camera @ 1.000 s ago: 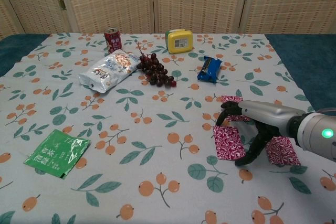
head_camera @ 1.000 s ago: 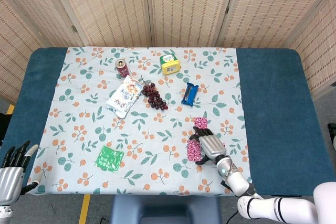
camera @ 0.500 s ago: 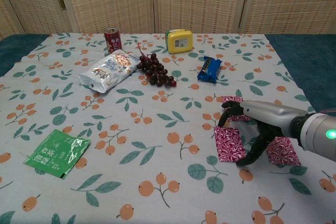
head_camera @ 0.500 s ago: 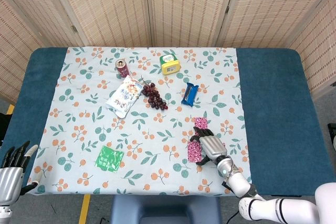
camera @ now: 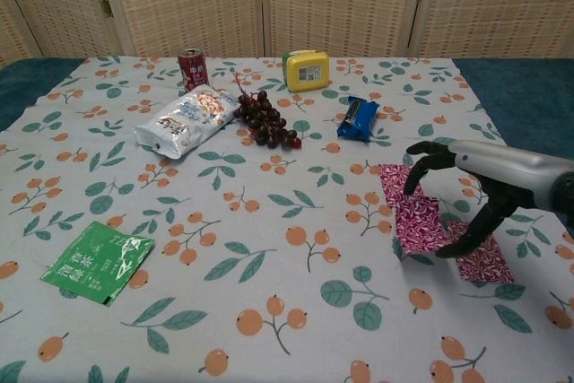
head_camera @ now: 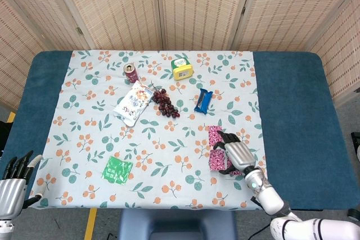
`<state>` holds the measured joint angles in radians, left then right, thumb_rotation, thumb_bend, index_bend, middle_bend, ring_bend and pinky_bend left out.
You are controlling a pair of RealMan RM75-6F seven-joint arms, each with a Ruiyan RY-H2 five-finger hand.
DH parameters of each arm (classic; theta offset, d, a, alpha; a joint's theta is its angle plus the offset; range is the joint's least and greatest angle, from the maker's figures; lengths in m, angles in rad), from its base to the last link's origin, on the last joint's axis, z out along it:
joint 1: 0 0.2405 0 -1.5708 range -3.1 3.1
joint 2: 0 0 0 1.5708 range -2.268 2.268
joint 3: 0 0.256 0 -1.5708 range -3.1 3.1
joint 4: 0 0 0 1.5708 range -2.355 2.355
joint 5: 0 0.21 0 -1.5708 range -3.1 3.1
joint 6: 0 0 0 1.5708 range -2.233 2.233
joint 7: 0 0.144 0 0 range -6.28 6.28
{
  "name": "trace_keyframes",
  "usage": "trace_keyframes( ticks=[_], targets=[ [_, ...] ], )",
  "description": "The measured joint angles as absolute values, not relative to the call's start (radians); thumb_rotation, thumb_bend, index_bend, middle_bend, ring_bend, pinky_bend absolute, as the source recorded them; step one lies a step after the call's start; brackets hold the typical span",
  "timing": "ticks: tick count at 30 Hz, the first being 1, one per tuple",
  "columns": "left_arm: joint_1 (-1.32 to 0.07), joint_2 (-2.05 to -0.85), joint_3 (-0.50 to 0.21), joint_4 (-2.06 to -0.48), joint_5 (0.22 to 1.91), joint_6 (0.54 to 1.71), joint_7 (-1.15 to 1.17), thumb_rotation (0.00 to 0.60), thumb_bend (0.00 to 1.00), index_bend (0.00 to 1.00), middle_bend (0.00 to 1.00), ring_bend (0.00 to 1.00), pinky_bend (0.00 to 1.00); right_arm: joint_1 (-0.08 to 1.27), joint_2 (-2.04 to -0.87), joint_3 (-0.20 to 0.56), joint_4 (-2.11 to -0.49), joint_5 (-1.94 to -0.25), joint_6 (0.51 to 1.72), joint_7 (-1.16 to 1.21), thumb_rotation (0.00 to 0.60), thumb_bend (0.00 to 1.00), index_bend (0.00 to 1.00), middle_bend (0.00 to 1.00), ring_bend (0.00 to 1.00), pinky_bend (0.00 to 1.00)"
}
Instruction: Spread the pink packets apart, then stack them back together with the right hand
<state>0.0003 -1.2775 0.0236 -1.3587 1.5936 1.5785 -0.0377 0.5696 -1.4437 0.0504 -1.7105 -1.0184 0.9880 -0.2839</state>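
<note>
Right robot hand [camera: 466, 199] open, fingers arched apart, fingertips on one pink packet [camera: 420, 221], gripping it.

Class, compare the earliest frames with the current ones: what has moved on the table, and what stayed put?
The right hand shifted rightward, fingers spread, carrying the near-left pink packet with it, lifted off the table. The near-right pink packet stayed, as did the snacks, the grapes and the left hand.
</note>
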Motion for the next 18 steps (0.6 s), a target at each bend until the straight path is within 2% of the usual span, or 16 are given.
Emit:
trace_keyframes(
  ticks=[7,18],
  targets=[
    [-0.004,-1.278,0.026,-1.377,1.604,1.578,-0.016,0.600,0.41,0.15,0.05,0.12,0.00,0.509,-1.371,0.004,-1.693,-1.069,0.993,-0.187,0.600,0.09,0.33,0.03,0.00,0.00],
    [-0.004,-1.266,0.028,-1.409,1.610,1.584,0.012,0.600,0.41,0.15,0.05,0.12,0.00,0.490,-1.401,0.003,-1.577,-1.113,0.927,-0.087,0.600,0.09,0.31,0.03,0.00,0.00]
  ],
)
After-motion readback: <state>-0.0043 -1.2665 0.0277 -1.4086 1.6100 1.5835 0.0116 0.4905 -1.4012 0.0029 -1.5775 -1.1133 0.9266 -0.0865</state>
